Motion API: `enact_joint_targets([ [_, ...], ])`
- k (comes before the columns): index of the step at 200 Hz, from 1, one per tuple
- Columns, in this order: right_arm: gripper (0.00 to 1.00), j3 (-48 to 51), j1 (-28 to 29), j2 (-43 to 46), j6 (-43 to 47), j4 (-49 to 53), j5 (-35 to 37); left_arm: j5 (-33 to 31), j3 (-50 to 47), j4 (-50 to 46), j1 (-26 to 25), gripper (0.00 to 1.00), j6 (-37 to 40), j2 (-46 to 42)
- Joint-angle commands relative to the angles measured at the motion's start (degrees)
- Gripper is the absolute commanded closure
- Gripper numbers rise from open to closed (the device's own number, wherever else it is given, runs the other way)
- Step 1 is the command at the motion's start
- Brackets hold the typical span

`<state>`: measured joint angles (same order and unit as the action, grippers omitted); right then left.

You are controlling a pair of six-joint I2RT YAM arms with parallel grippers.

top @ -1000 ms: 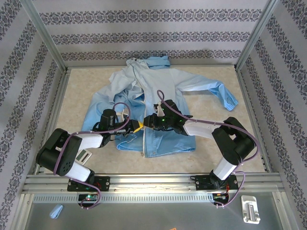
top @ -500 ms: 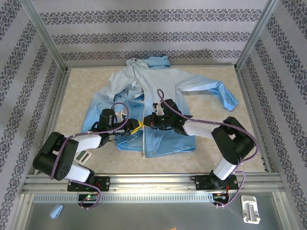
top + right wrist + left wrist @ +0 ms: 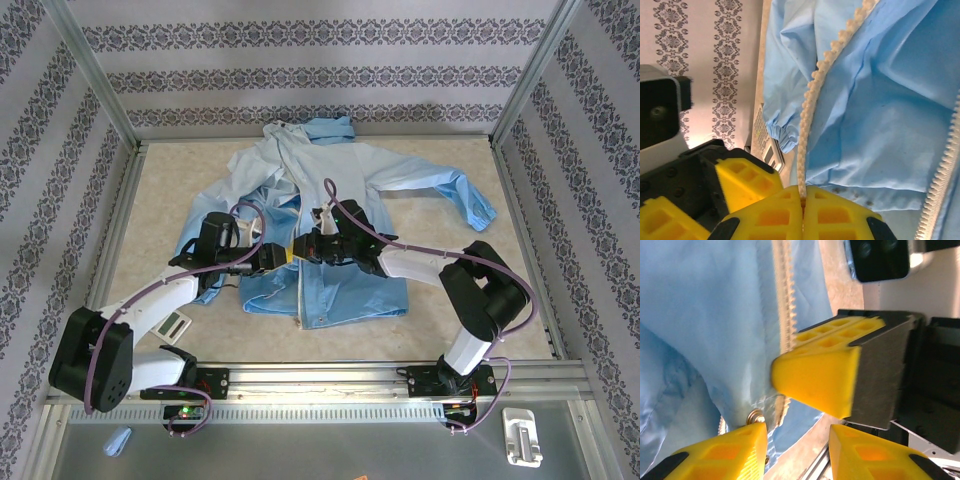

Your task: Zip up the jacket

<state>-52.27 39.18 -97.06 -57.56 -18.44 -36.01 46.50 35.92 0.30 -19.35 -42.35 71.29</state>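
Note:
The light-blue hooded jacket (image 3: 345, 285) lies spread on the table, front open at the zipper. Both grippers meet over its lower front. My right gripper (image 3: 298, 249) is shut on the left-hand zipper edge (image 3: 816, 82), whose pale teeth run straight into its closed fingers (image 3: 802, 202). Fabric (image 3: 880, 100) hangs beyond, and the other zipper edge (image 3: 940, 175) runs at the right. My left gripper (image 3: 281, 255) stands open (image 3: 797, 452) just beside it, with nothing between its fingers. A metal snap (image 3: 756, 416) and the zipper teeth (image 3: 785, 300) sit by its left finger (image 3: 725, 452).
A small white device (image 3: 175, 325) lies by the jacket's near-left corner. A gathered cuff (image 3: 782, 135) hangs nearby. A blue scrap (image 3: 118, 441) and a white part (image 3: 522, 437) rest on the front shelf. Aluminium rails (image 3: 320, 375) frame the table.
The left gripper has opened and the right has shut on the zipper edge. Both have moved slightly away from the front. The left arm's elbow has swung down to the left.

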Motion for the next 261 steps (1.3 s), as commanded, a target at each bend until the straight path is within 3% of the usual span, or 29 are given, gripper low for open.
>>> enact_joint_targets([
  [1, 1.0, -2.28, 0.3, -0.5, -0.15, -0.05, -1.74, 1.05, 0.55, -2.57, 0.92, 0.63, 1.84, -0.04],
  [77, 1.0, -3.05, 0.07, -0.63, -0.14, 0.34, -2.14, 3.6, 0.34, -2.45, 3.23, 0.63, 4.64, -2.15],
  [141, 1.0, -3.8, 0.01, -1.32, -0.25, 0.33, -2.57, 8.84, -1.04, 4.29, 4.24, 0.69, 0.68, 0.51],
  [169, 1.0, -3.66, -0.03, -1.56, -0.25, 0.33, -2.66, 8.27, -1.21, 3.91, 4.48, 0.7, 1.25, 0.52],
  [201, 1.0, -3.42, -0.02, -1.74, -0.47, 0.16, -2.84, 5.17, -2.97, 3.33, 6.45, 0.64, 0.66, -0.67],
  [235, 1.0, -3.56, 0.02, -1.73, -0.67, 0.17, -3.1, 4.29, -5.16, 6.65, 7.81, 0.63, -0.23, -0.14],
  [261, 1.0, -3.87, -0.02, -1.91, -0.83, 0.07, -3.27, 7.24, -7.19, 16.15, 7.67, 0.64, -5.15, 2.45],
])
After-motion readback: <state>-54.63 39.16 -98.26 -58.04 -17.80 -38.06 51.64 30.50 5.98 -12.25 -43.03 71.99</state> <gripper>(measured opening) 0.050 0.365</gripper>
